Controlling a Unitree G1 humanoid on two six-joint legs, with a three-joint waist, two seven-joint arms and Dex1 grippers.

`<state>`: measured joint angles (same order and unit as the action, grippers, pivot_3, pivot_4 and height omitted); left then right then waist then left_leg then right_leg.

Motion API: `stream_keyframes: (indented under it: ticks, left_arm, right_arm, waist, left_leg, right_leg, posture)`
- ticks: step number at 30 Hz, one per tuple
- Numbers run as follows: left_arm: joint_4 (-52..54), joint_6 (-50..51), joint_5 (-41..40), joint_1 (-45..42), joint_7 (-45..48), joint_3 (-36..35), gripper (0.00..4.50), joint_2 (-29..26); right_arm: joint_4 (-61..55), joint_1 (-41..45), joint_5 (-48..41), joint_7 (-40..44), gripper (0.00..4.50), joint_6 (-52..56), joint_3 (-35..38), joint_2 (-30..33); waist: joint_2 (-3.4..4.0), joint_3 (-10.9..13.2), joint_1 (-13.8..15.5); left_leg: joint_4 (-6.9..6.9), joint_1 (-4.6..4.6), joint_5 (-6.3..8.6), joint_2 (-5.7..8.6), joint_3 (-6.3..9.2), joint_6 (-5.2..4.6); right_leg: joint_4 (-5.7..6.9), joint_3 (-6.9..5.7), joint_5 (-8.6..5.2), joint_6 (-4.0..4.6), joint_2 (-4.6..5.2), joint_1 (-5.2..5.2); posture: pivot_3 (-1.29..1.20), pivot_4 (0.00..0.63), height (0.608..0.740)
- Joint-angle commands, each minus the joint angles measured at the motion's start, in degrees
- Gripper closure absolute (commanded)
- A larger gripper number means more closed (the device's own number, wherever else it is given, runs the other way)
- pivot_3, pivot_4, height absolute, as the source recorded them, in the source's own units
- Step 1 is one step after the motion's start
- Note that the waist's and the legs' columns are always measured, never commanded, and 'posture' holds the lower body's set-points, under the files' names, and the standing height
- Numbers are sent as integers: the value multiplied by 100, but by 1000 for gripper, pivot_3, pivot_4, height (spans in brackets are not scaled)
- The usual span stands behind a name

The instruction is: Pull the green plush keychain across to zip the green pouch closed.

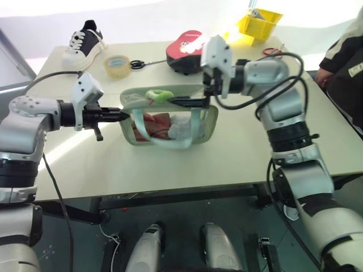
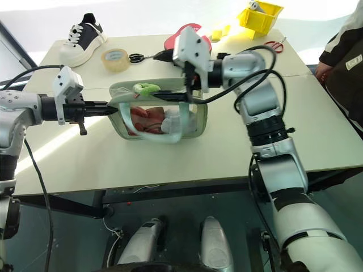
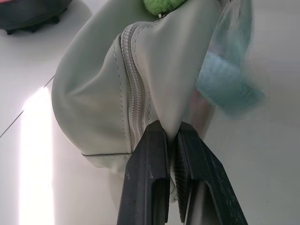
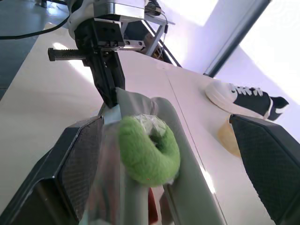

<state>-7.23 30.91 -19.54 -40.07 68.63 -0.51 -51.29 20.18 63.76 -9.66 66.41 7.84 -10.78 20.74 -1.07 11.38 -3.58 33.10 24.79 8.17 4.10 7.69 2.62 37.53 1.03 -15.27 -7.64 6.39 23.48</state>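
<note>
The green pouch (image 1: 170,122) stands mid-bench (image 1: 227,158), with the tape roll (image 1: 116,65) at its 11 o'clock and the red case (image 1: 187,48) at 1 o'clock. The left pincer (image 3: 173,140) is clamped on the fabric of the pouch's 9 o'clock end. The green plush keychain (image 4: 149,151) sits on top of the pouch, between the wide-spread fingers of the right pincer (image 4: 173,154), untouched.
</note>
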Motion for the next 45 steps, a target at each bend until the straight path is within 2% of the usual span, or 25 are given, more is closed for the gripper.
stream_keyframes:
  ticks: [1,4,7,8,14,23,29,33,39,45]
  left_arm:
    - [276,17,-129,-50,-25,-207,4500,-66]
    - [452,138,-178,2,-56,-245,4500,-93]
    - [598,263,-213,49,-99,-286,4500,-114]
    - [642,310,-227,56,-128,-295,4500,-116]
    - [811,473,-291,133,-234,-304,4500,-120]
    - [787,427,-289,197,-236,-255,4500,-152]
    - [600,250,-232,202,-153,-202,4500,-145]
    - [468,135,-198,190,-85,-157,4500,-138]
    - [289,-7,-140,123,8,-60,4500,-116]
    - [150,-117,-87,65,65,-12,4500,-101]
  right_arm:
    - [353,232,243,-85,58,-497,-96,-106]
    - [642,289,368,-17,58,-766,-177,-103]
    - [817,338,406,47,847,-849,-186,-97]
    - [860,346,414,79,1258,-884,-186,-89]
    - [879,410,274,118,4437,-783,-28,-96]
    - [634,360,231,288,4437,-600,292,811]
    - [964,-123,681,76,4437,-1062,389,1851]
    - [1182,-511,843,-193,4437,-1280,507,2250]
    - [888,-1209,731,-599,4437,-1012,674,2231]
    - [296,-2166,550,-1057,4437,-467,604,1586]
  waist:
    - [0,0,4]
    - [0,0,-5]
    - [0,0,-31]
    - [0,0,-34]
    - [0,0,-36]
    - [0,0,-6]
    - [0,0,4]
    - [1,0,8]
    - [1,1,-19]
    - [1,0,-23]
  left_leg:
    - [0,0,0,0,0,0]
    - [-1,0,0,0,0,0]
    - [-1,0,0,0,0,0]
    - [-2,0,0,0,0,0]
    - [-2,0,0,-2,1,0]
    - [-1,0,0,-1,1,0]
    - [-2,0,0,-1,-3,0]
    - [-2,0,0,-1,-6,0]
    - [-3,0,0,-2,-7,0]
    - [-2,-3,0,-1,-6,0]
  right_leg:
    - [0,0,0,0,0,0]
    - [0,0,0,0,0,0]
    - [0,0,0,0,0,1]
    - [1,0,0,0,0,1]
    - [1,1,0,0,-4,2]
    - [0,1,0,0,-3,1]
    - [-2,1,-1,0,0,0]
    - [-4,3,-1,1,1,0]
    - [-3,4,-1,1,2,0]
    - [-3,4,-1,1,2,-4]
  posture:
    - [0,150,740]
    - [0,150,740]
    - [0,150,740]
    - [0,150,740]
    - [0,150,740]
    - [0,150,740]
    - [0,150,740]
    - [0,150,740]
    - [0,150,740]
    - [0,150,740]
